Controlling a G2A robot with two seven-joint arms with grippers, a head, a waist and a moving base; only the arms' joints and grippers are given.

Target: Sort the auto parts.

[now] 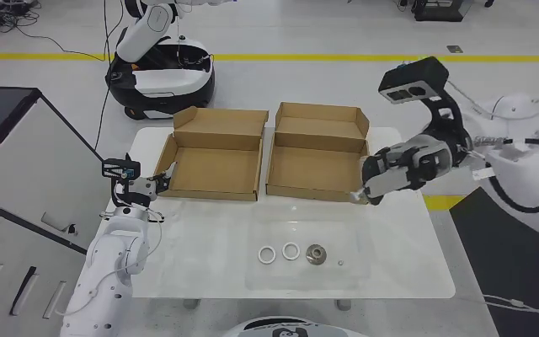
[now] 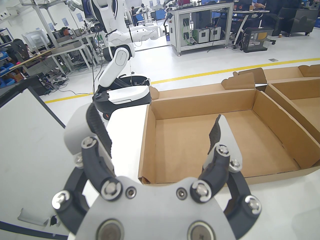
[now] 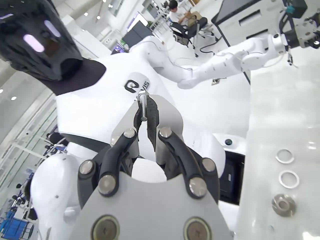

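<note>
Your right gripper point(image 3: 146, 109) is clenched on a threaded steel bolt point(image 3: 143, 106), near the front corner of the right box point(image 1: 316, 168). Your left gripper point(image 2: 155, 116) has its ribbed fingers spread beside the left box point(image 1: 210, 173). Both are shallow cardboard trays showing bare brown floors. Two flat white rings point(image 1: 267, 254) and a round metal flanged part point(image 1: 317, 253) lie in a row on the glossy white table point(image 1: 404, 270).

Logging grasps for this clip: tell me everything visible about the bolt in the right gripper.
The slim silver threaded metal bolt shows threads along its visible length, one end towards the wrist camera. It lies pinched between the ribbed black pads of the right gripper, along them, touching nothing else. A hex head can be made out at the far end.
</note>
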